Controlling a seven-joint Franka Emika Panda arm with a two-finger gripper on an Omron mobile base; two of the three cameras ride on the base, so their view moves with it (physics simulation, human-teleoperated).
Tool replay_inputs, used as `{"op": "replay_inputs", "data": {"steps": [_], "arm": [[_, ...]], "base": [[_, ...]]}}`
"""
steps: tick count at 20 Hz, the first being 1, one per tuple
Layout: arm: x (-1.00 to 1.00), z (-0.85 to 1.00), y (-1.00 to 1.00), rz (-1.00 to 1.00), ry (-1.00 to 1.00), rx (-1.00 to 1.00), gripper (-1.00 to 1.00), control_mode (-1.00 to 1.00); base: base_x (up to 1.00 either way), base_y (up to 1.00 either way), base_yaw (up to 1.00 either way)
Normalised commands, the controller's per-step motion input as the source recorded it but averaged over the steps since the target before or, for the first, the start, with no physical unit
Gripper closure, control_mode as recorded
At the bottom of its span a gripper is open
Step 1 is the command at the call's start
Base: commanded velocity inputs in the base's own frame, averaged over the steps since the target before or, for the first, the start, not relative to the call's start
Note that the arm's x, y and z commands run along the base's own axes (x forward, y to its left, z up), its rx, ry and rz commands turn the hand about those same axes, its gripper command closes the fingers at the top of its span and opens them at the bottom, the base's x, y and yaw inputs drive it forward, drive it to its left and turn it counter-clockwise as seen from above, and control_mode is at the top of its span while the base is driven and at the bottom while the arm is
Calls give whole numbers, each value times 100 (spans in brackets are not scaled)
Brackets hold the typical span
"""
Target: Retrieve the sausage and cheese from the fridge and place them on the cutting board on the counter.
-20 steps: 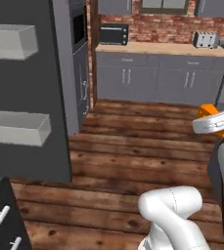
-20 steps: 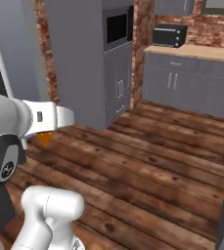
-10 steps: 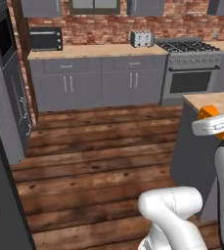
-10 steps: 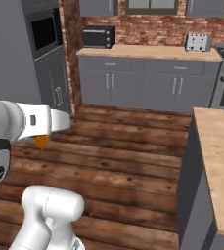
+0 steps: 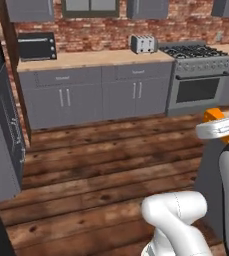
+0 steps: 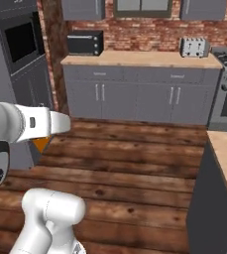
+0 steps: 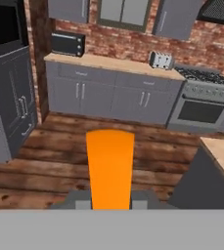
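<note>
A red brick wall (image 5: 111, 27) runs along the far side of the kitchen, with a window (image 5: 90, 6) set high in it between grey wall cupboards (image 5: 146, 7). A black toaster oven sits far left and a silver toaster (image 5: 143, 44) further right. Grey cupboard fronts (image 5: 101, 96) with pale bar handles stand below them. To the right is a grey gas stove (image 5: 198, 75) with a dark oven door. On the near left, a built-in oven (image 6: 20, 42) is set in a tall grey unit. Dark wooden planks (image 5: 101, 165) cover the floor.
</note>
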Motion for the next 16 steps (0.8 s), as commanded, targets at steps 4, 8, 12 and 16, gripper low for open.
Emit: {"op": "replay_inputs", "data": {"steps": [4, 8, 12, 16], "arm": [[0, 0, 0, 0, 0, 0, 100, 100], [0, 0, 0, 0, 0, 0, 100, 100], [0, 0, 0, 0, 0, 0, 100, 100], [0, 0, 0, 0, 0, 0, 100, 100]], "base": [[100, 41, -9], [100, 21, 0], [100, 5, 0], [100, 0, 0]]}}
